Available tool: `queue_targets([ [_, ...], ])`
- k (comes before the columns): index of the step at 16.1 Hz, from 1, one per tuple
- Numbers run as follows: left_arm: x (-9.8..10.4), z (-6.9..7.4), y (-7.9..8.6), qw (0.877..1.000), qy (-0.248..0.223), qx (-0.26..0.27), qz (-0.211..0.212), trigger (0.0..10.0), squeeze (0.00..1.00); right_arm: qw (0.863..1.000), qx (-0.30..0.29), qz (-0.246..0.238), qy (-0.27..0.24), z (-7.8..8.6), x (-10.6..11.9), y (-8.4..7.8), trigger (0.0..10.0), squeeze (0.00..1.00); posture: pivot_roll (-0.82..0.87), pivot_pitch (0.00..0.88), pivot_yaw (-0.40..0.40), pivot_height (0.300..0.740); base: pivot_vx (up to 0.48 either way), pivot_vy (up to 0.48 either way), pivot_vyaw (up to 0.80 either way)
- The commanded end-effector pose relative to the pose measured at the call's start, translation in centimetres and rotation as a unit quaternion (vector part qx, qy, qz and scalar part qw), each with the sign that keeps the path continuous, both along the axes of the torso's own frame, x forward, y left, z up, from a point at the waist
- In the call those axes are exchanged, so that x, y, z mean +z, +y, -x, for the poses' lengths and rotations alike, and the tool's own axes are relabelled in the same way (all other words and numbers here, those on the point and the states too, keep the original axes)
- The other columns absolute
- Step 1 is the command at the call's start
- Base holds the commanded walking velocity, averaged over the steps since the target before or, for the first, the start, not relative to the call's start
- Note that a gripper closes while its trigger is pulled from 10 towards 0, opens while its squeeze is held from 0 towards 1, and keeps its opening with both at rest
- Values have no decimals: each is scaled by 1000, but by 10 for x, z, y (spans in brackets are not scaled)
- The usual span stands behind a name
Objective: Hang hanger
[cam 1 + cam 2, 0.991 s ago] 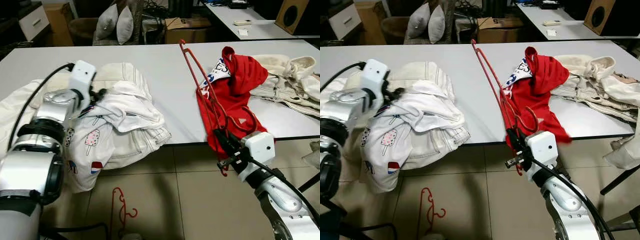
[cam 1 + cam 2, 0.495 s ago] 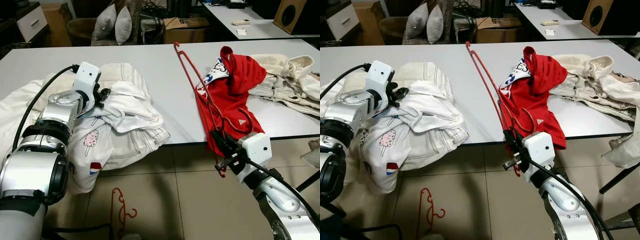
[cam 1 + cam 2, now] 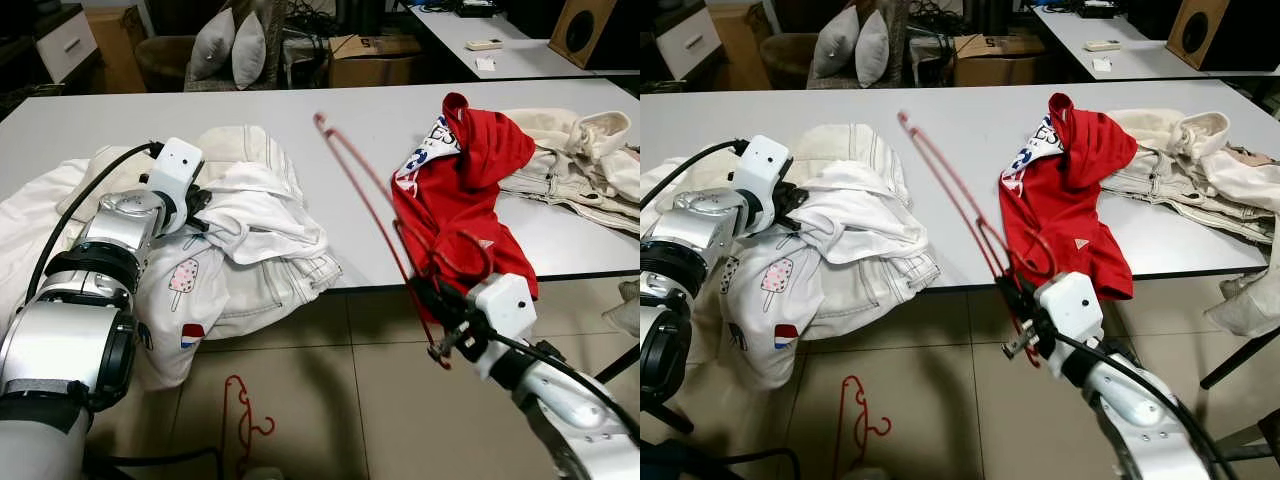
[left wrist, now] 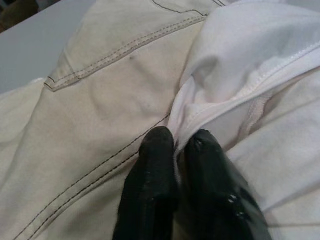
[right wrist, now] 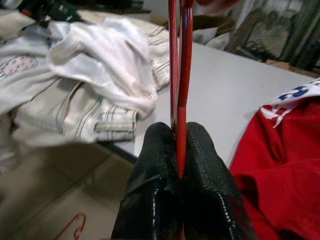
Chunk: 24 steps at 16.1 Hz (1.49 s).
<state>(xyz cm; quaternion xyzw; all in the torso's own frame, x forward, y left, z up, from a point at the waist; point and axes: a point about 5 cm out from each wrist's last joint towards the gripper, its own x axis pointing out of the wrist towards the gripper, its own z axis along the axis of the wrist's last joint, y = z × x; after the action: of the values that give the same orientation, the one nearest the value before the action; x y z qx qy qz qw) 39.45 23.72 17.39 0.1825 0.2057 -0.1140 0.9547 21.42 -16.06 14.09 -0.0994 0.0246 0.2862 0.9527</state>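
A red wire hanger (image 3: pixel 365 195) slants up over the white table's (image 3: pixel 330 110) front edge, its top leaning toward the left. My right gripper (image 5: pixel 179 150) is shut on the hanger's lower part, just below the table edge (image 3: pixel 430 300). At the left, a white T-shirt (image 3: pixel 262 215) lies on a pile of cream jeans (image 4: pixel 90 100). My left gripper (image 4: pixel 175 145) is shut on the T-shirt's hem (image 3: pixel 198 200). A red shirt (image 3: pixel 465 190) lies draped over the table's front edge, to the right of the hanger.
A second red hanger (image 3: pixel 240 420) lies on the tiled floor below the pile. More cream clothing (image 3: pixel 580 160) is heaped at the table's right end. A printed white garment (image 3: pixel 175 300) hangs over the front edge at the left. Behind the table are cushions and boxes.
The hanger's top has swung left, away from the red shirt and toward the white pile, with my right gripper still on it. My left gripper has shifted slightly on the T-shirt.
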Motion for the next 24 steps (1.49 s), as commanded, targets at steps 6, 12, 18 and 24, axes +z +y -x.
queue_targets([
  [6,-4,2,3,1000,2,10,22,0,0,998,21,42,28,3,0,-11,10000,0,25,0,41,740,0,0,0],
  [12,21,-5,4,997,-69,16,33,0,0,999,-25,31,6,-7,4,-15,10000,0,32,0,38,740,0,0,0],
  [18,96,-17,0,977,-208,4,36,0,0,1000,-16,-10,-5,-6,12,-15,10000,0,49,0,41,740,0,0,0],
  [24,128,-20,-18,966,-253,-42,22,0,0,997,54,-55,16,7,18,-4,10000,0,54,0,49,740,0,0,0],
])
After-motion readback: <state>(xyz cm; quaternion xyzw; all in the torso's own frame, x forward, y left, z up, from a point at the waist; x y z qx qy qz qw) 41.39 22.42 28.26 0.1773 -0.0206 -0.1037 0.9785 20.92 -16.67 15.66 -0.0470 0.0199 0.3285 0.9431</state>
